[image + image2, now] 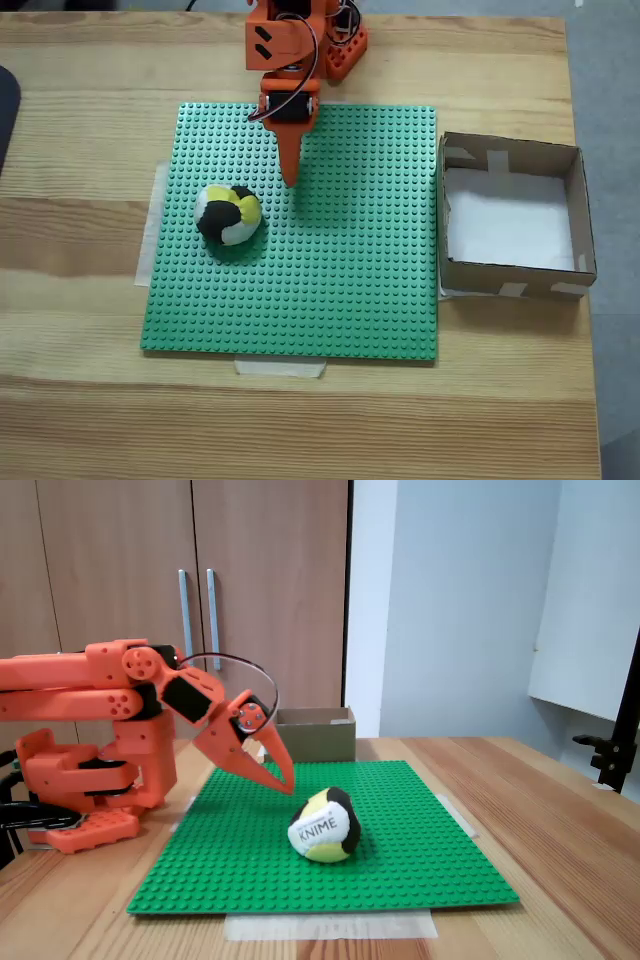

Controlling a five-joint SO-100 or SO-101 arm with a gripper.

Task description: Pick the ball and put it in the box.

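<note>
A pale wooden table (pixel 540 810) fills the foreground. Behind it at 11 o'clock stand brown cupboard doors (pixel 190 570) with metal handles (pixel 197 610); a pale blue-white wall (pixel 450 600) rises at 1 o'clock.

Even, bright indoor light falling from above in both fixed views. Ball (pixel 229 214) casting soft shadow on green baseplate (pixel 350 270); no harsh glare showing. Focus holding sharp throughout, lettering on ball (pixel 323 826) reading clearly. No edge distortion appearing.
</note>
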